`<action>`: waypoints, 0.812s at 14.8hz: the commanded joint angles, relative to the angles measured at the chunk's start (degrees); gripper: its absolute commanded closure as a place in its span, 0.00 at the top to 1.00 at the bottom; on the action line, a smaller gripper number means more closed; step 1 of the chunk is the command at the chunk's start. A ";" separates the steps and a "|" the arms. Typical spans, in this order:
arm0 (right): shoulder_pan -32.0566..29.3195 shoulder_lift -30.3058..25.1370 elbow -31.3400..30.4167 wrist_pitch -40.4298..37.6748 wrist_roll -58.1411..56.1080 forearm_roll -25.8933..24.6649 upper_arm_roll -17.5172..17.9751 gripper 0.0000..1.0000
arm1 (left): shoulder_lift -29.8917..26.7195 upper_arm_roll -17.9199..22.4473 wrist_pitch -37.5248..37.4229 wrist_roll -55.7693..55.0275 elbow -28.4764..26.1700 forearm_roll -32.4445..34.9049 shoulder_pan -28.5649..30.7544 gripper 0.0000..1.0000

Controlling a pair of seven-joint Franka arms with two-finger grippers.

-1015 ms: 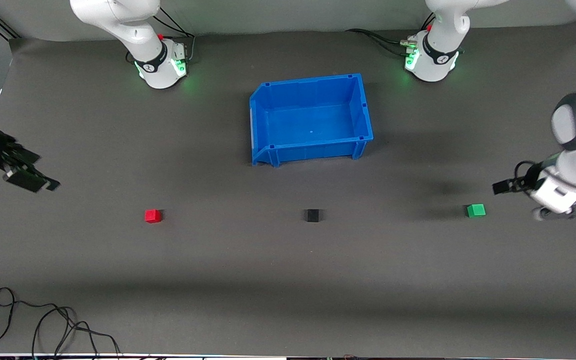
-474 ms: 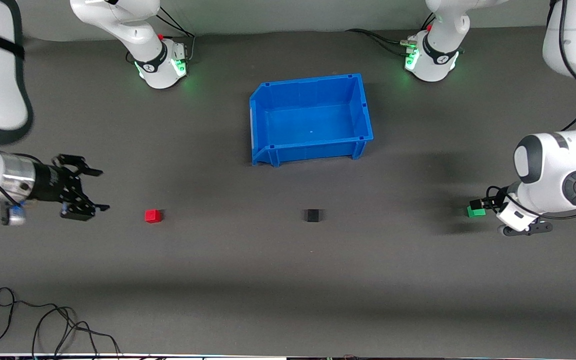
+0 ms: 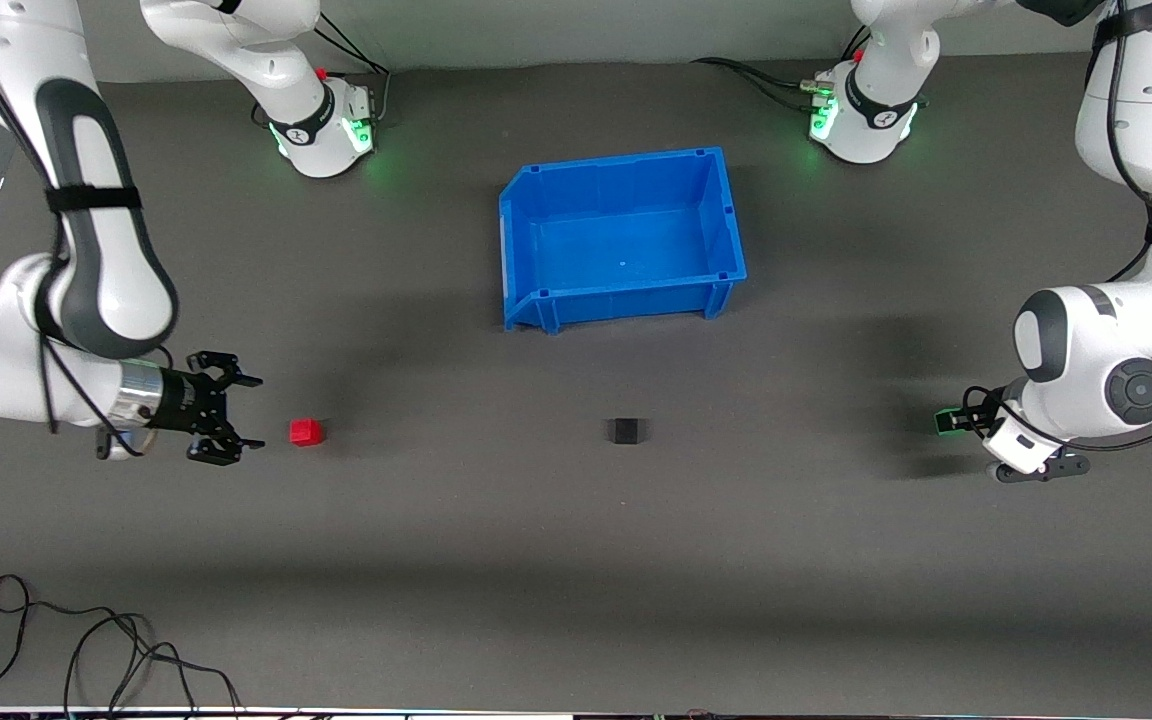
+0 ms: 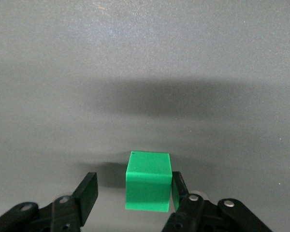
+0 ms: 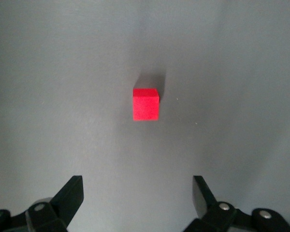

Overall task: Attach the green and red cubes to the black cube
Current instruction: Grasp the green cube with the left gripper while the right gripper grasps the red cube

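Observation:
The red cube (image 3: pixel 305 431), the black cube (image 3: pixel 624 431) and the green cube (image 3: pixel 946 422) lie apart in one row on the dark mat, the black one in the middle. My left gripper (image 3: pixel 954 420) is low at the green cube (image 4: pixel 148 181). In the left wrist view the gripper (image 4: pixel 134 186) is open around the cube. One finger (image 4: pixel 178 187) touches the cube's side and the other stands clear of it. My right gripper (image 3: pixel 250 412) is open and empty beside the red cube, toward the right arm's end. The red cube (image 5: pixel 146 104) lies ahead of the open right gripper (image 5: pixel 137 191).
A blue bin (image 3: pixel 626 300) stands open and empty, farther from the front camera than the black cube. A loose black cable (image 3: pixel 86 650) lies at the near edge toward the right arm's end. The arms' bases (image 3: pixel 321 125) stand along the top.
The right gripper has swung in and down toward the red cube. The left gripper has come down and moved in over the green cube, so its fingers now flank it. The cubes have not moved.

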 commanded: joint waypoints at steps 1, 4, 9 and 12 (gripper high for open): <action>-0.08 3.78 -0.84 3.85 -3.41 4.86 -0.13 1.00 | 0.77 -0.07 1.23 0.37 0.87 0.17 -0.28 0.62; -0.09 7.47 -1.89 8.51 -6.32 8.12 -0.13 1.00 | 2.18 -0.24 2.37 0.46 1.74 0.26 -0.37 0.59; -0.26 10.56 -2.16 10.72 -9.13 8.22 -0.13 1.00 | 2.53 -0.24 1.59 0.54 1.74 0.18 -0.29 0.26; -0.78 11.35 -2.25 10.90 -10.01 8.22 -0.13 1.00 | 2.27 -0.24 -0.25 -0.07 4.11 0.17 -0.28 0.00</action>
